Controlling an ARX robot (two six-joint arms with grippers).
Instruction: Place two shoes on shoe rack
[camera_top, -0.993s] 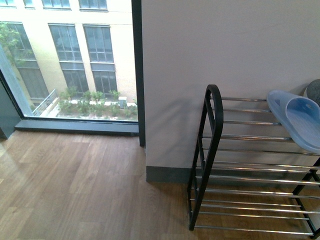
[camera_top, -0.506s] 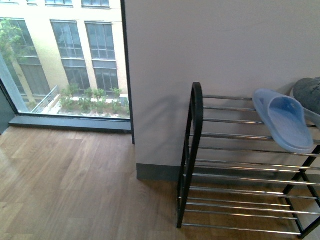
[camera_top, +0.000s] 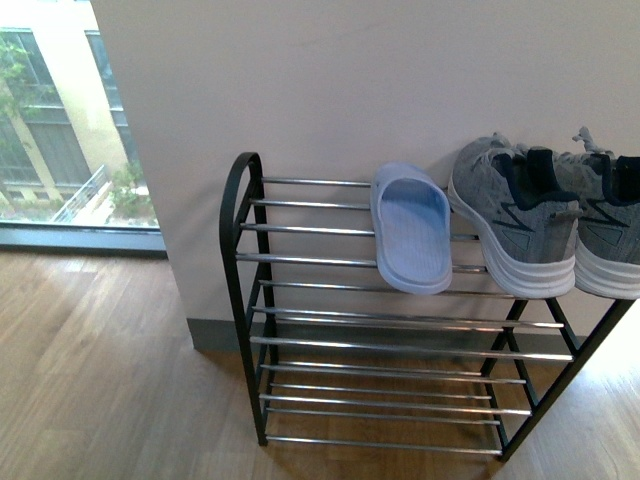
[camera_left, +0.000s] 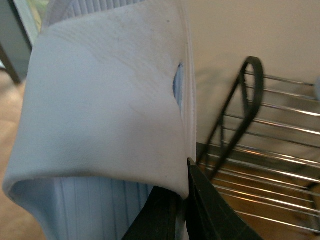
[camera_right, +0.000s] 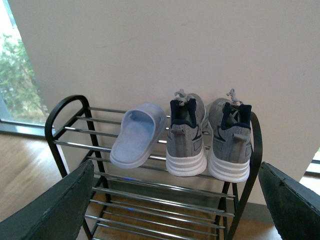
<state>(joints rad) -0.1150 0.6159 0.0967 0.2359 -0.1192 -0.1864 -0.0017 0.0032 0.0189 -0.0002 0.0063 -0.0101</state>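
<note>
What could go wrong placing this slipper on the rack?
The left fingers pinch only the held slipper's strap edge; it may slip or swing. The racked slipper overhangs the shoe rack's front rod, so a bump might tip it off.

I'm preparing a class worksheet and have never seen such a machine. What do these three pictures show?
It is a robot with two arms, each ending in a gripper. The front view comes from a camera on its body. It shows a shoe rack against a wall, with a blue slipper and two grey sneakers on the top shelf. The other two pictures come from wrist cameras. The left gripper is pinching the edge of a second pale blue slipper. The right gripper is open and empty, facing the rack.
</note>
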